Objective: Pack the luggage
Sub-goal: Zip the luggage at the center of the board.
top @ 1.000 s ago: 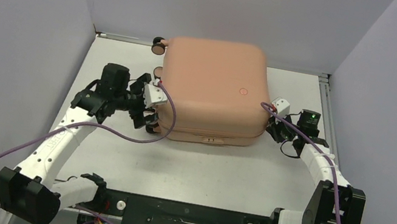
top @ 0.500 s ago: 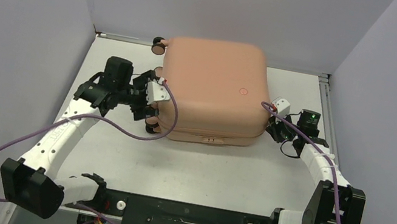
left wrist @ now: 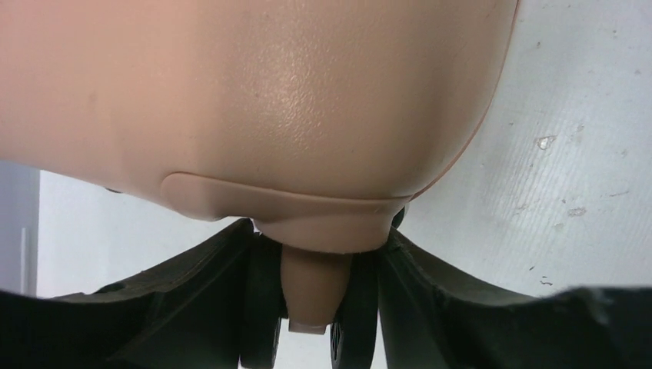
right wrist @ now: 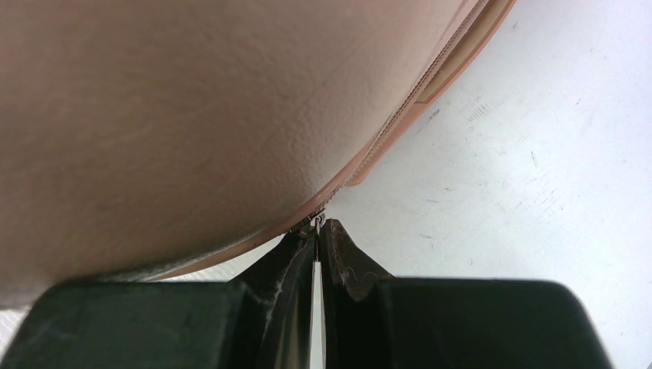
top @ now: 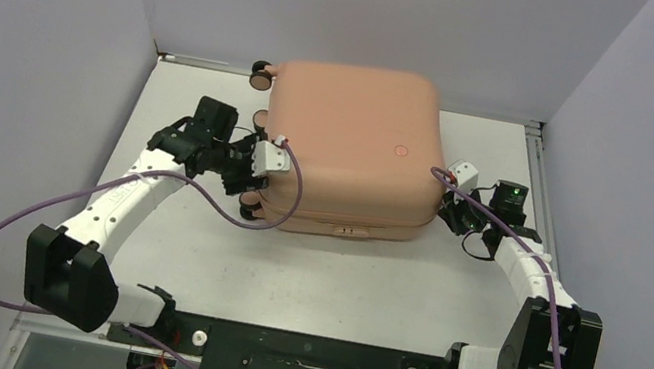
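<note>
The salmon-pink hard-shell suitcase (top: 350, 148) lay on the white table's (top: 337, 278) far middle. The left gripper (left wrist: 317, 246) straddled its near-left caster wheel (left wrist: 315, 292); the right gripper (right wrist: 315, 232) pinched the metal zipper pull (right wrist: 316, 222) on its right side.

Surface (top: 327, 276): white, matt, lightly scuffed and speckled. One item on it: luggage (top: 350, 148), pink, shut, lying flat at surface's far middle, wheels toward surface's left side.

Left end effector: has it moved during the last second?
Yes. The left end effector has shifted right in the top view, toward the luggage, which has not moved; it now straddles a caster.
</note>
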Robot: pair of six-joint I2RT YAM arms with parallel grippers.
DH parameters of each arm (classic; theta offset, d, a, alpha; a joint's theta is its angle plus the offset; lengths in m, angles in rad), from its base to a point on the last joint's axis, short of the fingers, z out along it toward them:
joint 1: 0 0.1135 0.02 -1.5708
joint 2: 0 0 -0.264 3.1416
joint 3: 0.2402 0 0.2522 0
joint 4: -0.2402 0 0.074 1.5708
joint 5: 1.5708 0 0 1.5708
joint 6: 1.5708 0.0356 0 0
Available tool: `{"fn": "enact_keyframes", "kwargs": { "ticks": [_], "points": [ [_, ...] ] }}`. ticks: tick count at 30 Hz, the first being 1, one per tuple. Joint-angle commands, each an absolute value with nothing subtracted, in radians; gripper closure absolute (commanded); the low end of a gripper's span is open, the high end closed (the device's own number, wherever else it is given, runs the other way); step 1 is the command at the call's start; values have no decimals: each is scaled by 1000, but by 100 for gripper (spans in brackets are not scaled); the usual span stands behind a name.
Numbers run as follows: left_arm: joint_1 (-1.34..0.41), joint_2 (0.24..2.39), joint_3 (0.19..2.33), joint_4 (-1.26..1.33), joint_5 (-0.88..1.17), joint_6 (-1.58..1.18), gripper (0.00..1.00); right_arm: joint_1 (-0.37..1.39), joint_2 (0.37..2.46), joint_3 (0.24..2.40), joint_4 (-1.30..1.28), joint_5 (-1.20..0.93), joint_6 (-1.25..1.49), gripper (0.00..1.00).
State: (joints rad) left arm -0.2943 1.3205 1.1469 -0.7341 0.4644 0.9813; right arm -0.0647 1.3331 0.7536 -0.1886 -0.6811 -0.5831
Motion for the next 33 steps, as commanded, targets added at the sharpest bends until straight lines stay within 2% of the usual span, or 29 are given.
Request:
{"fn": "enact_keyframes", "kwargs": {
  "ticks": [1, 4, 6, 7, 16, 26, 30, 33],
  "points": [
    [-316, 1338, 1185, -734, 483, 993, 49, -59, 1312, 800, -73, -736, -561, 95],
    [-327, 1350, 1187, -731, 478, 989, 70, -58, 1315, 803, -73, -738, -559, 95],
    [-331, 1356, 1186, -733, 470, 990, 92, -59, 1320, 805, -72, -739, -557, 95],
    [-333, 1358, 1186, -737, 462, 992, 100, -60, 1321, 807, -72, -739, -558, 95],
    [-326, 1310, 1124, -839, 422, 1093, 100, -138, 1401, 879, -9, -621, -494, 95],
    [-261, 1243, 1052, -934, 486, 1204, 100, -117, 1562, 1010, 145, -452, -439, 95],
    [-248, 1240, 1045, -938, 499, 1213, 100, -101, 1635, 1090, 154, -431, -430, 95],
    [-241, 1235, 1044, -929, 503, 1211, 100, -100, 1653, 1115, 148, -508, -445, 95]
  ]
}}
